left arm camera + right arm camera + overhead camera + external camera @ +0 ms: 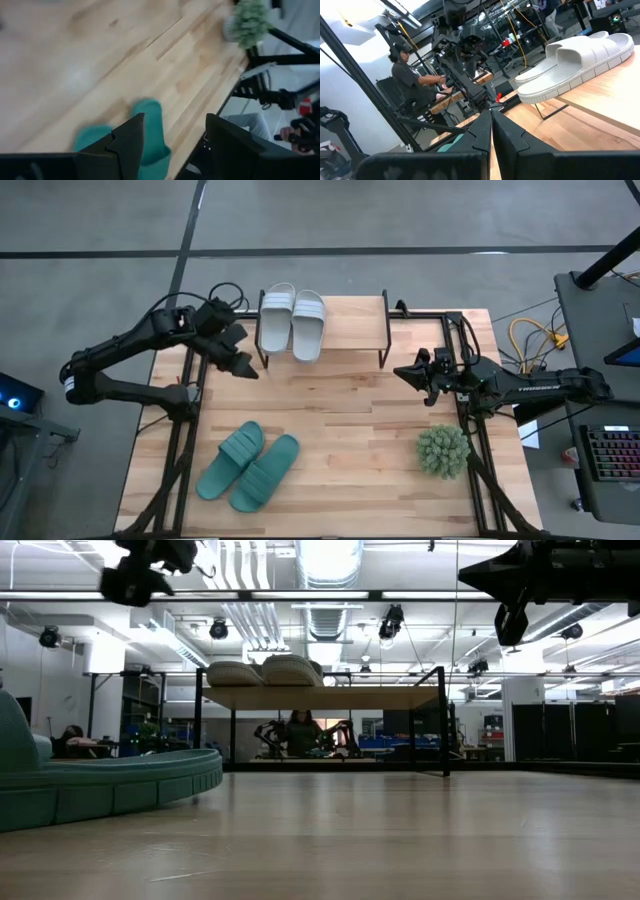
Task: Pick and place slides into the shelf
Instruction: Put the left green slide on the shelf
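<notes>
High view showed, nearest the table's front edge, the pair of teal green foam slide sandals (pixel 248 467) lying side by side and angled on the bare light wooden tabletop (pixel 350 420), well apart from both arms. They looked light, soft and springy, moulded in one piece with a broad ribbed strap arching over the footbed; the matte foam probably would not slip much, though it would squash under a hard pinch. The strap, or the long side edge of the sole, seemed the sensible place to grip. A spiky green plant ball (pixel 443 451) sat near the front right corner. Further back, the left gripper (pixel 243 367) hovered with its fingers spread and nothing between them, just beside the small low shelf (pixel 355 323) of light wood on thin black legs. The right gripper (pixel 408 371) hung near the shelf's other end, fingers pressed together and empty. Farthest back, the pale grey-white pair of foam slide sandals (pixel 293 320) rested on the shelf's left part.
</notes>
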`<state>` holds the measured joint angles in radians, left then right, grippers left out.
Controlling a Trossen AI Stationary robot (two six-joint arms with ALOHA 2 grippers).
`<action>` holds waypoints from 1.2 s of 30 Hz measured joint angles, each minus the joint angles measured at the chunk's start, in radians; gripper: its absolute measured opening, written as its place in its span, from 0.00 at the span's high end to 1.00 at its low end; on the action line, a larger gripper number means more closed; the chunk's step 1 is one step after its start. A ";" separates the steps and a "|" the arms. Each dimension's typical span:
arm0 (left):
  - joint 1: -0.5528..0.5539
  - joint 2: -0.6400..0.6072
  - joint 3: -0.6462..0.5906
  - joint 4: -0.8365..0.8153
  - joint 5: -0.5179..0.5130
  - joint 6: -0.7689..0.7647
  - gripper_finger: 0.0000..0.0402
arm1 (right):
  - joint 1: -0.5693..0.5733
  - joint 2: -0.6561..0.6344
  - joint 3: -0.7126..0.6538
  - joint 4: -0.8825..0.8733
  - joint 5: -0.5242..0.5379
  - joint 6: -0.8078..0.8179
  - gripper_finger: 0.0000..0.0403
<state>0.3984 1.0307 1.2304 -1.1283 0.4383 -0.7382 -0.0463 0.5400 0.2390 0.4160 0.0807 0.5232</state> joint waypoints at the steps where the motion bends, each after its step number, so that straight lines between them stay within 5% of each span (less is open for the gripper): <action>1: -0.014 -0.008 0.000 -0.022 -0.022 -0.035 0.52 | 0.000 0.000 0.000 0.000 0.000 0.000 0.98; 17: -0.402 -0.111 -0.001 -0.094 -0.553 -0.633 0.52 | 0.000 0.000 0.000 0.000 0.000 -0.007 0.98; 36: -0.754 0.164 -0.001 -0.092 -0.575 -0.890 0.52 | 0.000 0.000 0.000 -0.001 0.000 -0.008 0.98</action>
<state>-0.3554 1.1944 1.2293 -1.2203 -0.1366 -1.6278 -0.0463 0.5400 0.2390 0.4152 0.0807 0.5151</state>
